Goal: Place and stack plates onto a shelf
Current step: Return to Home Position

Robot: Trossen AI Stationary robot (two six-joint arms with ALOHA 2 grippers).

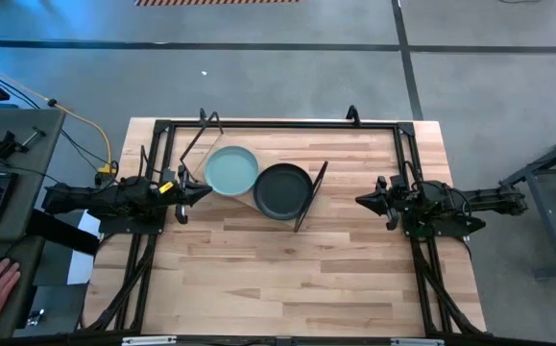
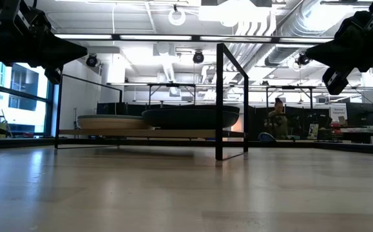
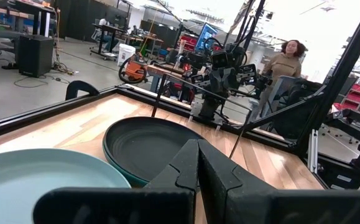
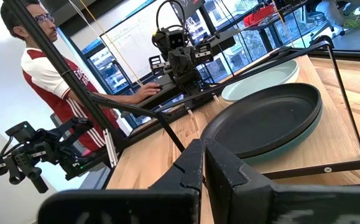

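Tabletop [image 1: 287, 279] was calm: stacked plates [image 1: 282, 190] sat on the shelf [image 2: 173, 133] just ahead of your left gripper [image 1: 204, 193], farther from the right gripper [image 1: 361, 200], both pressed together, empty. Back out without clipping the shelf, I'd say.

you see the shelf [image 1: 312, 195] standing on the surface [image 1: 287, 279], between the two arms and set at a slant. on it lie two plate tops side by side, rims touching. the left plate [image 1: 231, 170] lies farther back and the right plate [image 1: 282, 191] nearer the front. the left gripper [image 1: 205, 192] is just beside the shelf's left end. the right gripper [image 1: 359, 201] is well apart on the right.
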